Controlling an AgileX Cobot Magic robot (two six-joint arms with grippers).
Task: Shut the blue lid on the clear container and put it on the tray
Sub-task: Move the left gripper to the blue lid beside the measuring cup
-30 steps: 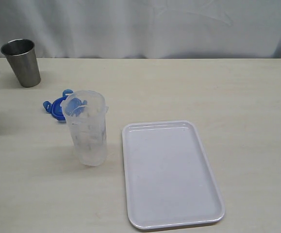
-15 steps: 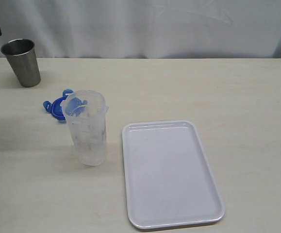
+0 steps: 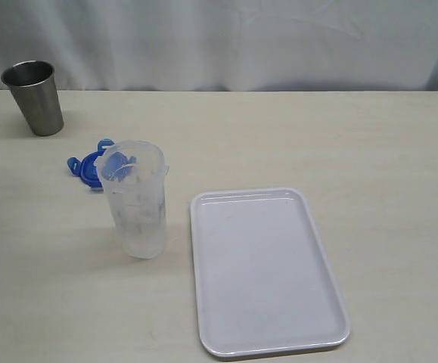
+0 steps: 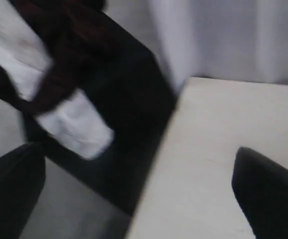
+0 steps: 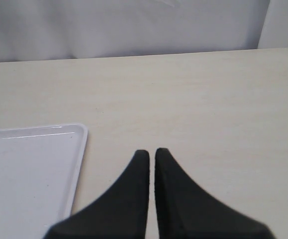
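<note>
Right gripper [image 5: 151, 152] was shut, jaws together, holding nothing, over the bare table [image 5: 208, 99] near a corner of the tray [image 5: 29, 174]. Left gripper [image 4: 136, 159] was spread wide, empty, by the table's edge. Tray lay nearest, right of centre. Clear container [image 3: 135, 204] stood upright, uncapped, just left of it. Blue lid [image 3: 88, 166] lay just behind the container. Steel cup [image 3: 35, 97] stood far left.
</note>
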